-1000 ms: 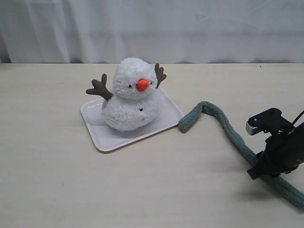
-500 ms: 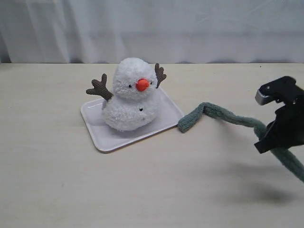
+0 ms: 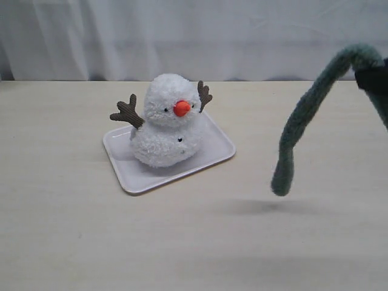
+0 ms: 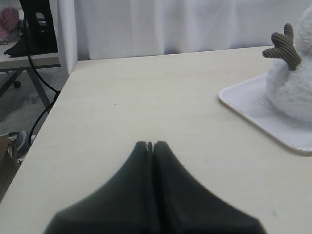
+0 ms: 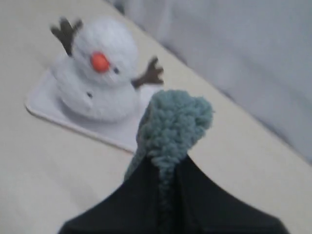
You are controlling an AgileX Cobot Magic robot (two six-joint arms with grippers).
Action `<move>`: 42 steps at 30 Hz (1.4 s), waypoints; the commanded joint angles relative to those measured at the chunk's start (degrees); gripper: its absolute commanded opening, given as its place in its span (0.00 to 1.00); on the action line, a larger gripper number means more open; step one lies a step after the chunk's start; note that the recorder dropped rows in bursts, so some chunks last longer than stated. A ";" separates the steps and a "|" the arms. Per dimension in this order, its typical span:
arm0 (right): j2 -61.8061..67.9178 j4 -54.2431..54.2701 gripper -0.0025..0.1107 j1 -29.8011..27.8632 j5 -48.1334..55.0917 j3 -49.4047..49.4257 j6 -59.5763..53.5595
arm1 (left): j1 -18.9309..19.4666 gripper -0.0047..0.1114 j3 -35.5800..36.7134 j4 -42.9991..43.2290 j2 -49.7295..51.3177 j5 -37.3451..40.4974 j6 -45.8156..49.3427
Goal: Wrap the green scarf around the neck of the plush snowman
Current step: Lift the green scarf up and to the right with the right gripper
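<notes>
The plush snowman (image 3: 167, 121) sits upright on a white tray (image 3: 212, 159), orange nose toward the camera; it also shows in the right wrist view (image 5: 100, 73) and partly in the left wrist view (image 4: 292, 83). The green scarf (image 3: 303, 115) hangs in the air at the right, its free end dangling above the table. My right gripper (image 5: 165, 163) is shut on the green scarf (image 5: 173, 122), high at the right edge of the exterior view (image 3: 374, 76). My left gripper (image 4: 150, 144) is shut and holds nothing, well above bare table left of the tray.
A white curtain (image 3: 194, 36) backs the pale wooden table (image 3: 91, 242). In the left wrist view the table's left edge (image 4: 58, 97) drops off to a floor with cables and a stand.
My right gripper rose up and to the right with the scarf. The scarf left the table and now hangs free. The snowman and tray stayed still.
</notes>
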 commanded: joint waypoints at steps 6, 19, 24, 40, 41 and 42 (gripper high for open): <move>-9.13 24.96 0.06 -0.31 12.96 -7.63 -11.93 | 0.10 0.04 0.18 0.04 -0.20 -0.53 -0.20; -9.17 35.06 0.06 -0.31 18.45 -8.69 -14.97 | 0.10 0.04 0.18 0.04 -0.20 -0.53 -0.20; -9.17 35.19 0.06 -0.31 18.45 -8.69 -15.28 | 0.10 0.04 0.18 0.04 -0.20 -0.53 -0.20; 2.70 29.68 0.06 -0.31 -10.82 -8.69 -15.55 | 0.10 0.04 0.18 0.04 -0.20 -0.53 -0.20; 3.31 27.99 0.06 -0.31 -14.25 -8.69 -15.05 | 0.10 0.04 0.18 0.04 -0.20 -0.53 -0.20; 3.71 25.95 0.06 -0.31 -17.04 -8.69 -14.93 | 0.10 0.04 0.18 0.04 -0.20 -0.53 -0.20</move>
